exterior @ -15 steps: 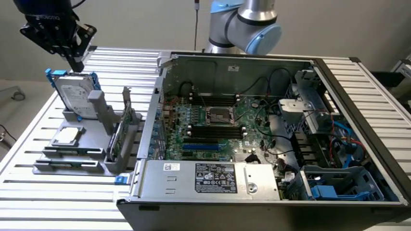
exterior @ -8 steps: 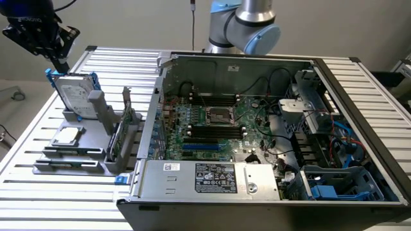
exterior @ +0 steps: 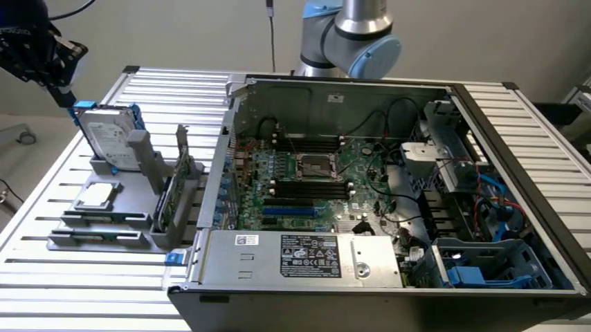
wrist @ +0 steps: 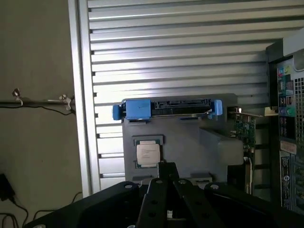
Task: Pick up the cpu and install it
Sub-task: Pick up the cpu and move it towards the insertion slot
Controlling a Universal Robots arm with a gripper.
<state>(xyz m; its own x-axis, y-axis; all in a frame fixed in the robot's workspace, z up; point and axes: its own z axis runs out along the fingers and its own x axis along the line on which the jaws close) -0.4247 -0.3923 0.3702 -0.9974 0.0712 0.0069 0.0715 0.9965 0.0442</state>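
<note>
Fingers [wrist: 167,172] pinched together on nothing hang by the top of the upright hard drive [exterior: 109,138], with the cpu [exterior: 98,196] lying flat in the grey tray [exterior: 79,216] on the desk [exterior: 93,290] below, so I reckon they should spread, centre squarely over it, and take its edges level.

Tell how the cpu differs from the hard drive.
The cpu is much smaller than the hard drive. The cpu lies flat; the hard drive stands on edge. The hard drive has blue brackets; the cpu has none. Both are silvery and sit on the grey rack.
</note>
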